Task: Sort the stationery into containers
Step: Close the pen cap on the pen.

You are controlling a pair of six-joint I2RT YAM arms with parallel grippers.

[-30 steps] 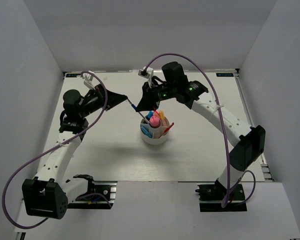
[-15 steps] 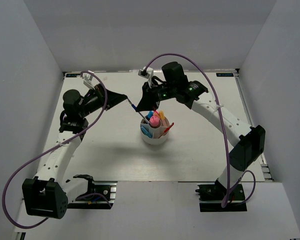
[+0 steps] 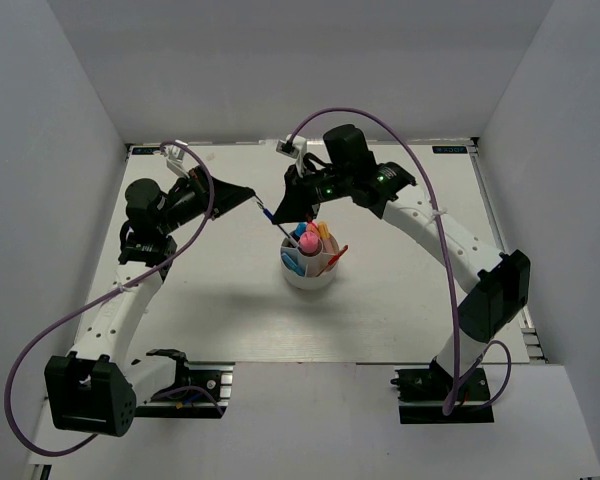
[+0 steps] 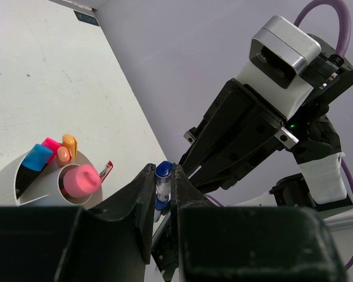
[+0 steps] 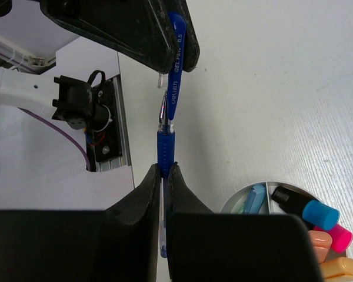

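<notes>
Thin blue gel pen is held up off the counter, pinched by the right claw alone. The left claw is clamped on its removed cap and the right claw is clamped on the ribbed grip (the pen's bare tip points at the cap). In the top view the pen sits just past the white cup, on its far-left side. The cup holds a pink highlighter in the central well. The outer compartments hold blue, orange and pink ones, plus a red pen.

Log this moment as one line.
left pincer: shut on removed cap of blue plastic gel pen | right pincer: shut on same pen | pen: outside round white cup
</notes>
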